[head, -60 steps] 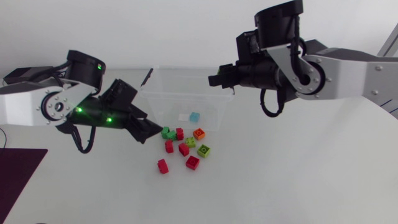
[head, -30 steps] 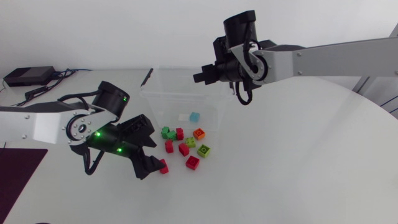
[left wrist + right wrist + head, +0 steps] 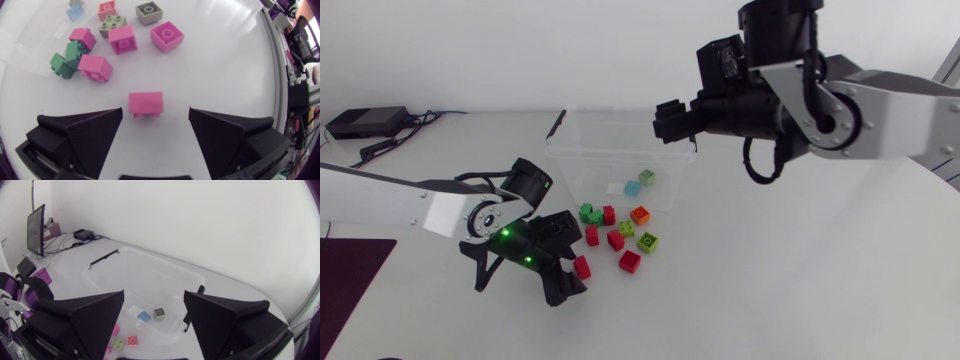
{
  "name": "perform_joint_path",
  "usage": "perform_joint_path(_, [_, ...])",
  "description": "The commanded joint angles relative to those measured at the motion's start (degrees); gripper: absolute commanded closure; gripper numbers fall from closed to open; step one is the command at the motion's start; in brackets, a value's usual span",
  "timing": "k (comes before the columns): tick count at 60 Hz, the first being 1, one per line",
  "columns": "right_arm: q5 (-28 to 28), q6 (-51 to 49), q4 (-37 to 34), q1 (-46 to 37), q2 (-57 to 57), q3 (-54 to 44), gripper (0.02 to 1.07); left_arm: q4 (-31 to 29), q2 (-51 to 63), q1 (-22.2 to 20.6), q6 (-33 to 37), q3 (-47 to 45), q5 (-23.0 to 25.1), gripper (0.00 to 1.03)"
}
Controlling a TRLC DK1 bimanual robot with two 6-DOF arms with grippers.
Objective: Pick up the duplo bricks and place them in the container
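A clear container [image 3: 575, 165] stands toward the far edge of the desk [image 3: 770, 280], about midway along it. On its floor a light blue brick [image 3: 632, 187] and an olive brick [image 3: 646, 176] lie close together. Just outside its near wall is a loose cluster: two green bricks next to one of four red bricks [image 3: 616, 240], an orange brick [image 3: 640, 214] and two lime-green bricks [image 3: 647, 242].

A lone red brick [image 3: 145, 102] lies on its side on the near side of this cluster, apart from the rest. The closest neighbours, a red brick and the green ones, lie ahead of the fingers and off to one side.

The left gripper [image 3: 570, 285] is spread wide and grasps nothing. The lone red brick sits between its two fingers, with bare desk on either side of it. The left arm [image 3: 430, 210] comes in low from the desk's left edge, its wrist bent steeply down to the surface.

The right gripper [image 3: 154, 294] is also released, fingers far apart and empty. The right arm [image 3: 880, 110] comes in from the right, raised high, its gripper above the container's far right corner.
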Motion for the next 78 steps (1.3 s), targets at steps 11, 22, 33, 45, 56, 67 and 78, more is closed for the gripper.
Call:
perform_joint_path(11, [-1.0,-0.6,-0.7,6.8,-6.7,-14.0,0.17,2.2,3.7,0.8,1.3,1.9,0.0,0.24])
perform_joint_path(22, [-1.4,-0.7,3.4,11.5,-4.6,-22.4,0.17,4.5,5.2,1.0,0.7,1.7,0.6,0.70])
perform_joint_path(33, [-5.7,-1.1,3.5,12.1,1.1,-22.8,0.17,6.4,4.4,1.2,0.3,0.5,2.4,0.74])
perform_joint_path(45, [-6.6,-3.5,2.1,12.3,8.6,-19.4,0.17,6.7,-4.2,2.1,-1.5,-0.9,3.5,0.74])
perform_joint_path(56, [-7.2,-5.3,-0.3,13.1,12.9,-15.8,0.17,4.9,-11.3,3.7,-3.1,0.2,4.7,0.75])
perform_joint_path(67, [-8.1,-7.9,-2.7,13.4,16.4,-12.6,0.17,2.3,-15.5,5.4,-6.0,4.9,5.2,0.75])
perform_joint_path(78, [-8.0,-10.6,-5.3,14.2,19.5,-10.0,0.17,3.0,-17.3,7.1,-9.6,8.9,5.2,0.75])
